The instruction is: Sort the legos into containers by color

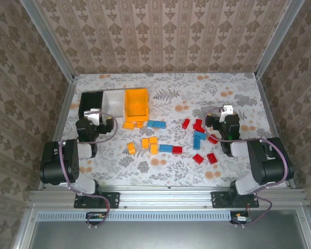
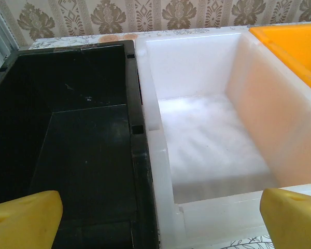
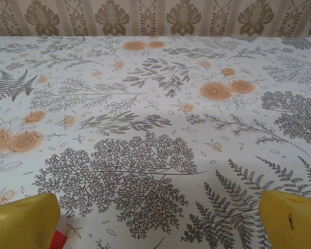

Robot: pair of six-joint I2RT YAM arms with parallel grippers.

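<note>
Left pincer [image 2: 155, 223]: released, its 2 yellow fingers [image 2: 20, 218] spread wide, hanging over the wall shared by the black bin [image 2: 132, 93] and the white bin [image 2: 197, 67]. The orange bin [image 2: 295, 41] touches the white bin at upper right.

Right pincer [image 3: 155, 218]: released, above bare counter [image 3: 155, 104], with 1 red lego [image 3: 57, 241] at lower left.

In the top view, the loose legos [image 1: 153, 141] lie at frame centre, apart from the 3 bins at upper left.

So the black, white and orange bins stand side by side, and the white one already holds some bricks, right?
No: the left wrist view shows the white bin empty. The black bin and orange bin do stand beside it.
</note>
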